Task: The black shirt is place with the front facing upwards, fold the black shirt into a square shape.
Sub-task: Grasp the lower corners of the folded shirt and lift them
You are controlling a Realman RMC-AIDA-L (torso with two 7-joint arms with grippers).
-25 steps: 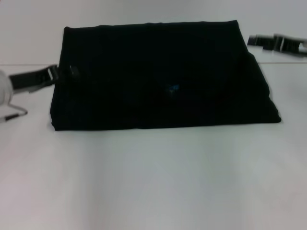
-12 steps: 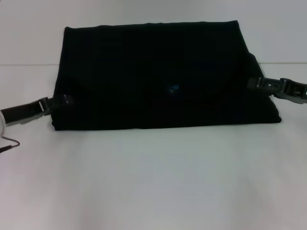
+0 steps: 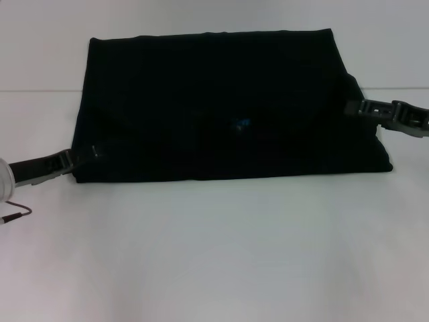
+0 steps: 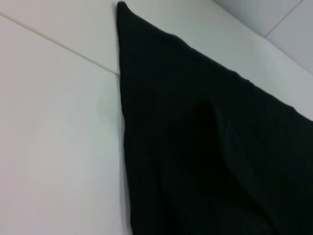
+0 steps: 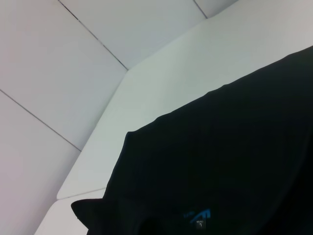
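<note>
The black shirt (image 3: 221, 107), already folded into a rectangle at the table's (image 3: 214, 255) far middle, is being approached at its near-left corner by the left gripper (image 3: 90, 151) and its right edge by the right gripper (image 3: 353, 107), both having closed in from half a second ago, their opening not being discernible, and level, simultaneous grasps are being advised.

Fingertips of both grippers lost against the folded black cloth shirt (image 3: 221, 107) with a small blue print; cream lettering nowhere visible.

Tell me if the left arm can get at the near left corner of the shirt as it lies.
Probably yes: the left gripper already sits at that corner of the black shirt, with only bare table around it.
</note>
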